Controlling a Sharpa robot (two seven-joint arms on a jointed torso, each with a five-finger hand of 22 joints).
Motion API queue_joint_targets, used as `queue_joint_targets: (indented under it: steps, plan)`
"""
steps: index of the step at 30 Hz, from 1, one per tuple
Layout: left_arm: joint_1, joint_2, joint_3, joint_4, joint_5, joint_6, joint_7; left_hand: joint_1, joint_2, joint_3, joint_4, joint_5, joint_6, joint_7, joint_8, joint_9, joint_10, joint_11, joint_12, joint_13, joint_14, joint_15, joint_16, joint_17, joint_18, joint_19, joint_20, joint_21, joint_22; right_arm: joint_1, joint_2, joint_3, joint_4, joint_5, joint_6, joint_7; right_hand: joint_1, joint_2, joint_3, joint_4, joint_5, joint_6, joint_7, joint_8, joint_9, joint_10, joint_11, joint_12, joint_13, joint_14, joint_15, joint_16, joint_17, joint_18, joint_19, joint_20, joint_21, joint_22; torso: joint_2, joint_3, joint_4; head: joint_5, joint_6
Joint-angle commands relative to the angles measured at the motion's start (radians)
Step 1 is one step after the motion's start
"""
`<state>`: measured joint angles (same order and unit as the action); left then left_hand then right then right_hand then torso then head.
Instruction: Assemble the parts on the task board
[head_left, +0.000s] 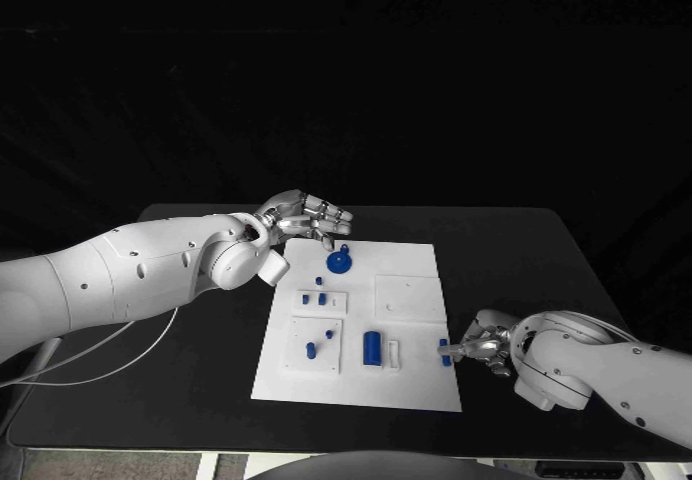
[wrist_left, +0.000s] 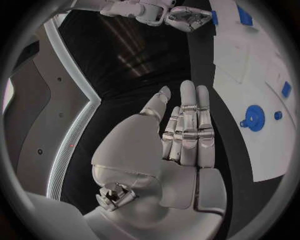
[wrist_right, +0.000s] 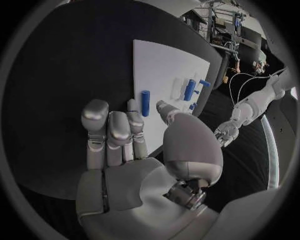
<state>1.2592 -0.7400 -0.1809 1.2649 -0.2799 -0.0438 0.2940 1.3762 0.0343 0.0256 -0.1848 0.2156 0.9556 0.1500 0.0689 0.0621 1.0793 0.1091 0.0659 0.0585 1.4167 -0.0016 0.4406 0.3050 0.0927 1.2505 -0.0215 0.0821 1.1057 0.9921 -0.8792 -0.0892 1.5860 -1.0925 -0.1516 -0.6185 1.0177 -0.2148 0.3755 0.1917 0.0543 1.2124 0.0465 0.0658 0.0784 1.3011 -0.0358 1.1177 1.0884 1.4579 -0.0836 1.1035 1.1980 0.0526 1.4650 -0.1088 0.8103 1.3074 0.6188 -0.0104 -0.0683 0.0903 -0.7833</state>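
The white task board (head_left: 411, 390) lies in the middle of the black table. On it are a round blue part (head_left: 339, 263) (wrist_left: 254, 118), a blue cylinder (head_left: 372, 346) (wrist_right: 189, 89) and several small blue pieces (head_left: 312, 298). My left hand (head_left: 306, 218) (wrist_left: 184, 127) hovers at the board's far left corner, fingers straight, holding nothing. My right hand (head_left: 483, 350) (wrist_right: 134, 137) sits at the board's right edge. A short blue part (head_left: 444, 357) (wrist_right: 145, 103) lies on the board below its fingertips.
A white bar (head_left: 392, 353) lies beside the blue cylinder. Square white insets (head_left: 407, 296) mark the board's right half. Bare black table (head_left: 519, 250) surrounds the board on all sides. A pale cable (head_left: 87, 360) trails off the table's left edge.
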Motion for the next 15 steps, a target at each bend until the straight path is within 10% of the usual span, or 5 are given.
queue_joint_targets:
  steps: [1,15]
  plan:
    - [0.001,0.001,0.001,0.003,0.007,0.009,0.012,-0.001,0.004,-0.003,0.001,-0.005,0.003,-0.003,-0.003,0.001,0.004,-0.001,-0.003,-0.001,-0.006,0.000,0.006,-0.001,-0.001,0.002,0.002,-0.004,-0.001,-0.003,0.008,0.000,-0.005,-0.036,-0.036,-0.007,0.007,-0.006,0.001,-0.008,-0.006,0.008,0.002,0.000,0.000,0.006,0.000,0.004,0.002,0.010,-0.002,0.003,0.001,0.000,0.056,-0.002,0.007,0.097,0.000,-0.0001,-0.0010,0.001,-0.001]
    - [0.001,-0.001,0.001,0.004,0.007,0.013,0.009,-0.002,0.004,-0.004,0.002,-0.006,0.001,-0.003,-0.003,0.001,0.004,-0.001,-0.003,-0.001,-0.006,0.001,0.006,-0.001,-0.001,0.002,0.002,-0.004,-0.003,-0.014,0.037,-0.007,-0.035,-0.088,-0.029,-0.015,0.057,0.014,0.031,-0.073,-0.006,0.025,-0.003,0.000,0.001,0.008,-0.003,0.003,0.008,0.011,-0.003,0.005,0.006,-0.001,0.056,-0.002,0.013,0.098,-0.001,0.0003,-0.0012,0.005,0.000]
